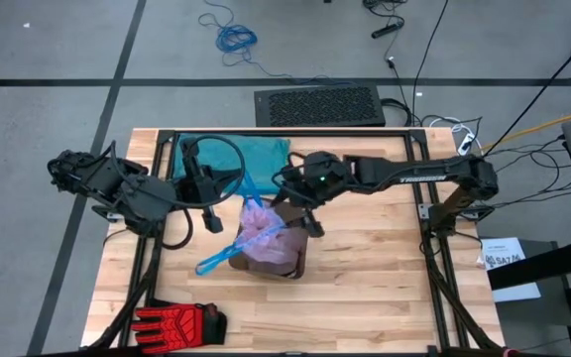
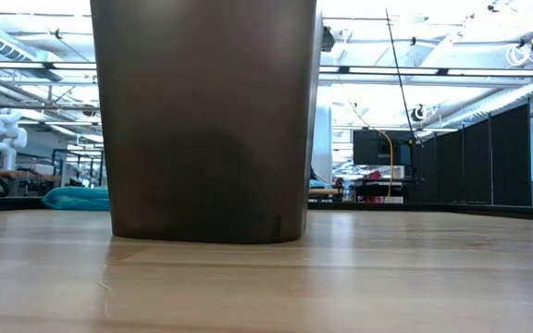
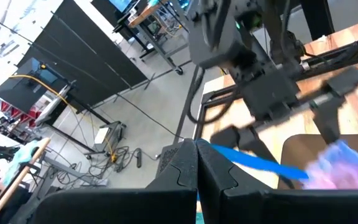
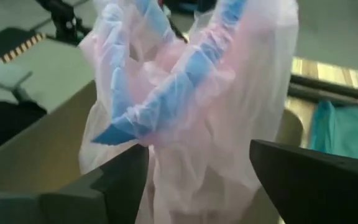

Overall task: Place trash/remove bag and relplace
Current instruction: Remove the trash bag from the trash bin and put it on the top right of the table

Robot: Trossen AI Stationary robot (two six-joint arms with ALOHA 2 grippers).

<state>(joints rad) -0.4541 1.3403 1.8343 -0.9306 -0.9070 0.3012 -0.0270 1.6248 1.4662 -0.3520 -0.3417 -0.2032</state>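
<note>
The pale lilac-pink bag [image 1: 266, 241] sits bunched in the brown bin [image 1: 292, 266], which stands on the table and fills the low view [image 2: 202, 120]. One blue tie strip [image 1: 253, 203] runs from the bag up to my left gripper [image 1: 234, 190], which is shut on it. Another blue strip [image 1: 228, 253] hangs out over the bin's left side. My right gripper [image 1: 300, 213] is open, with its fingers on either side of the bag's gathered top [image 4: 204, 124]; whether they touch it I cannot tell. The teal-green bag [image 1: 241, 154] lies flat at the far edge. No paper wads show. My left gripper [image 3: 196, 171] pinches the blue tie strip [image 3: 229, 154] at its free end between the shut fingers. The fingers come from the table's left, and the strip runs on past them to the bag [image 3: 344, 165] in the bin, drawn fairly straight.
A red-and-black glove [image 1: 176, 322] lies at the table's near left corner. A black cable loop [image 1: 216, 164] lies over the teal bag. A black mat [image 1: 317, 104] sits on the floor beyond the far edge. Bare wood shows right of the bin [image 1: 375, 258].
</note>
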